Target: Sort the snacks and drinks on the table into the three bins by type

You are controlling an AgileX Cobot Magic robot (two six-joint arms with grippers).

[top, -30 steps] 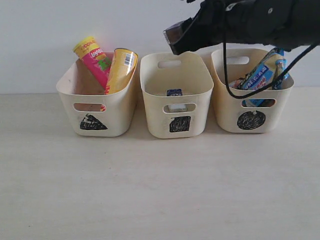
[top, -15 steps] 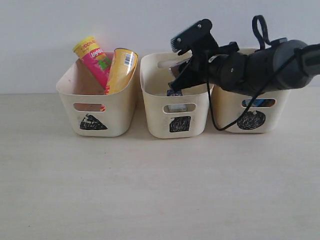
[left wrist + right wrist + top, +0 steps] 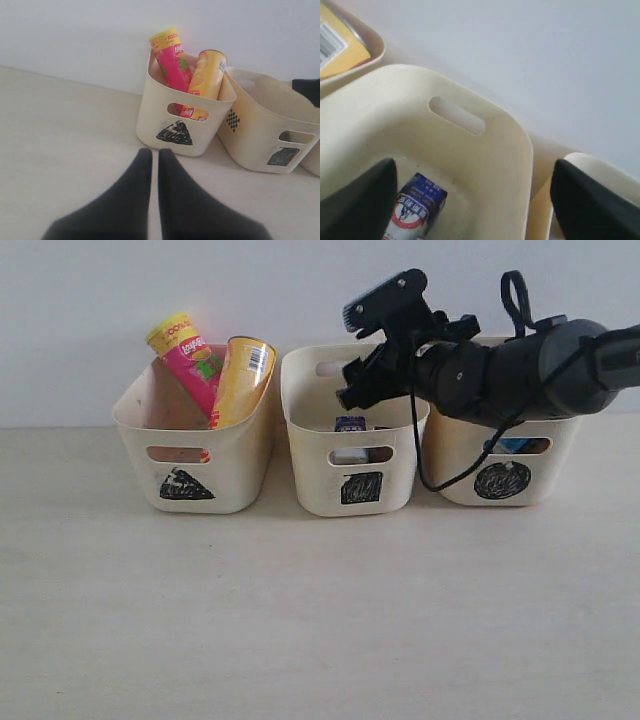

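My right gripper (image 3: 347, 357) hangs open over the middle bin (image 3: 350, 490), the one marked with a square. Nothing is between its fingers, as the right wrist view shows (image 3: 472, 200). The blue-and-white carton (image 3: 415, 207) stands inside that bin (image 3: 485, 165). The dark purple carton shows a little beside it. The pink canister (image 3: 185, 358) and the yellow canister (image 3: 243, 380) lean in the triangle bin (image 3: 195, 475). The circle bin (image 3: 500, 480) is half hidden by my right arm, and only a blue bit of packet (image 3: 515, 445) shows through its handle. My left gripper (image 3: 154, 155) is shut and empty, well above the table (image 3: 60, 130).
The three bins stand in a row against a white wall. In the left wrist view the triangle bin (image 3: 165, 117) is just ahead of the fingers, with the square bin (image 3: 260, 130) beside it. Beige table (image 3: 300, 620) stretches in front.
The right gripper came down from high over the bins, carrying something dark, into the middle bin. It now sits slightly higher with its jaws wide and empty.
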